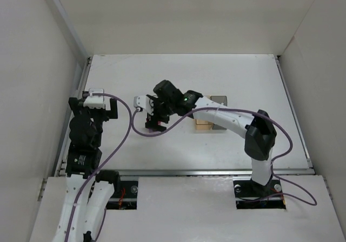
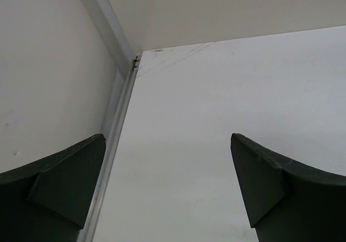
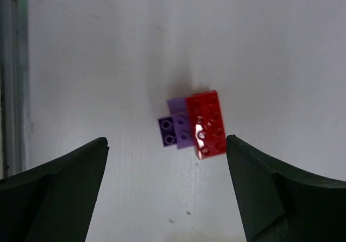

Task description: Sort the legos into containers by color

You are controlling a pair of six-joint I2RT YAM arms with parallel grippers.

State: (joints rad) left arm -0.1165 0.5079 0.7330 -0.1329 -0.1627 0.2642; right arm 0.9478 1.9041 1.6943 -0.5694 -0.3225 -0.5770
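My right gripper [image 3: 167, 198] hangs above the table [image 1: 216, 69], jaws spread wide with nothing in them. Directly beneath, in the gap between its fingers, I see a red lego [image 3: 208, 124] touching the purple legos [image 3: 175, 127]. My left gripper [image 2: 167, 190] also gapes empty, near the table's left edge. The amber container [image 1: 203, 125] and grey container [image 1: 219, 99] sit partly hidden behind the right arm.
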